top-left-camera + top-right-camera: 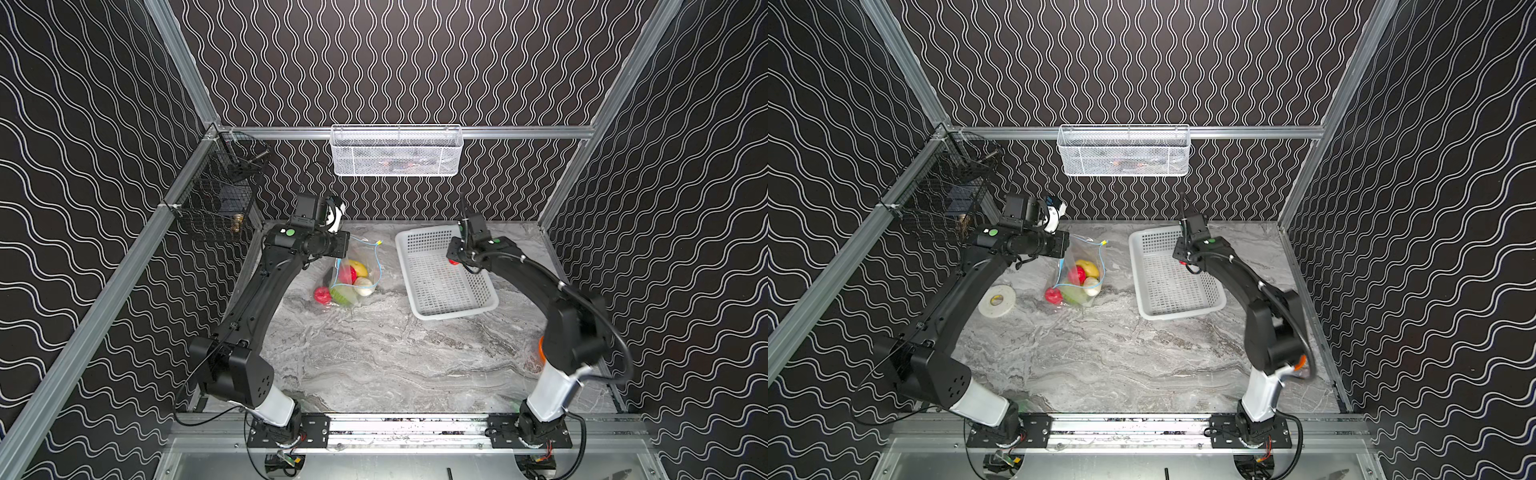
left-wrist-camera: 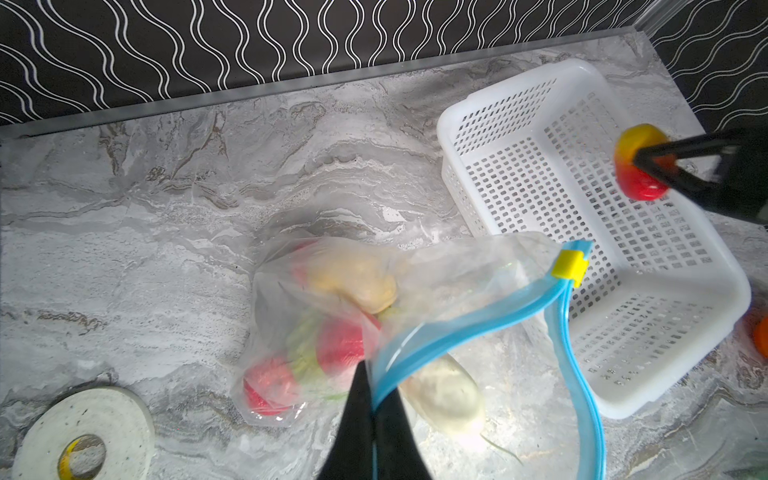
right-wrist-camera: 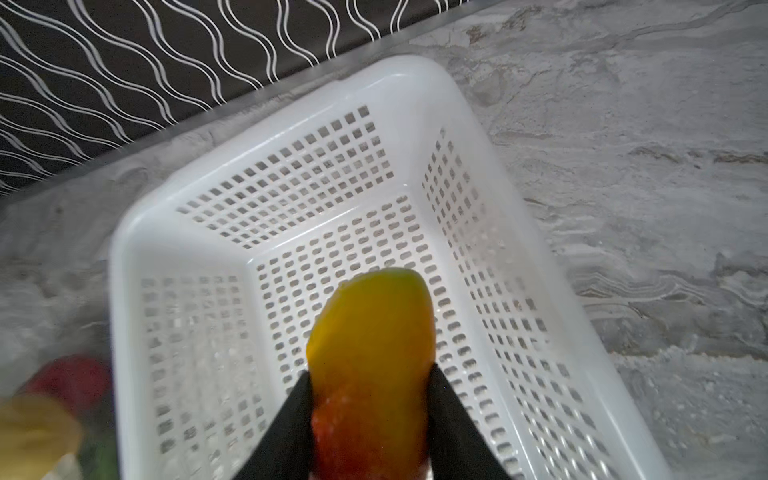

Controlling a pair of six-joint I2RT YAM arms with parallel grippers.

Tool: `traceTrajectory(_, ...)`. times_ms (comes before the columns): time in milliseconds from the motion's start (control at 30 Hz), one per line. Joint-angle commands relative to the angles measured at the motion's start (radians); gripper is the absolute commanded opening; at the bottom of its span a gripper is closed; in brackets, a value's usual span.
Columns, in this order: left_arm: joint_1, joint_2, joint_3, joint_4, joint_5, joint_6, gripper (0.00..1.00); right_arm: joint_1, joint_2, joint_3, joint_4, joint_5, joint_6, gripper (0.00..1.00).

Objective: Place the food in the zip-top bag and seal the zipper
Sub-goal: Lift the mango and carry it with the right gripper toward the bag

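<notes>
The clear zip-top bag (image 1: 356,277) (image 1: 1080,272) (image 2: 465,282) lies on the marble table, its mouth lifted. My left gripper (image 2: 374,388) is shut on the light-blue zipper (image 2: 469,328) strip; the yellow slider (image 2: 568,266) sits at the far end. Inside the bag are a yellow potato (image 2: 357,282), two red rounds (image 2: 338,343), green cabbage (image 2: 301,349) and a white radish (image 2: 444,390). My right gripper (image 3: 370,372) (image 2: 648,166) is shut on a yellow-red mango (image 3: 374,324) (image 1: 454,262), held above the white basket.
The white perforated basket (image 1: 444,282) (image 3: 291,216) stands right of the bag, with nothing lying in it. A tape roll (image 1: 996,300) (image 2: 87,432) lies left of the bag. Wire baskets hang on the back wall (image 1: 395,151) and left rail (image 1: 216,208). An orange bowl (image 1: 541,349) shows behind the right arm.
</notes>
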Motion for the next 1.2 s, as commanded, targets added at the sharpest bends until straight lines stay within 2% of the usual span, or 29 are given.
traceTrajectory(0, 0.003, -0.001, 0.006, 0.018, 0.020, -0.006, 0.00, 0.002, -0.083, -0.094, 0.207, -0.071, 0.067, 0.34)
traceTrajectory(333, 0.005, 0.005, 0.009, 0.018, 0.009, -0.008, 0.00, 0.003, -0.160, -0.164, 0.295, -0.229, 0.140, 0.32)
traceTrajectory(667, 0.009, 0.012, 0.057, -0.009, 0.002, 0.000, 0.00, 0.004, -0.217, -0.286, 0.473, -0.339, 0.198, 0.31)
traceTrajectory(867, 0.010, 0.005, 0.023, 0.007, 0.022, -0.008, 0.00, 0.018, -0.228, -0.295, 0.503, -0.375, 0.218, 0.30)
traceTrajectory(1033, 0.009, 0.005, 0.037, 0.000, 0.026, -0.011, 0.00, 0.044, -0.258, -0.360, 0.643, -0.415, 0.247, 0.31)
traceTrajectory(1133, 0.011, 0.008, 0.044, -0.005, 0.013, -0.006, 0.00, 0.065, -0.253, -0.335, 0.635, -0.399, 0.234, 0.31)
traceTrajectory(1167, 0.011, 0.011, 0.044, -0.005, 0.009, -0.006, 0.00, 0.101, -0.247, -0.318, 0.626, -0.399, 0.223, 0.31)
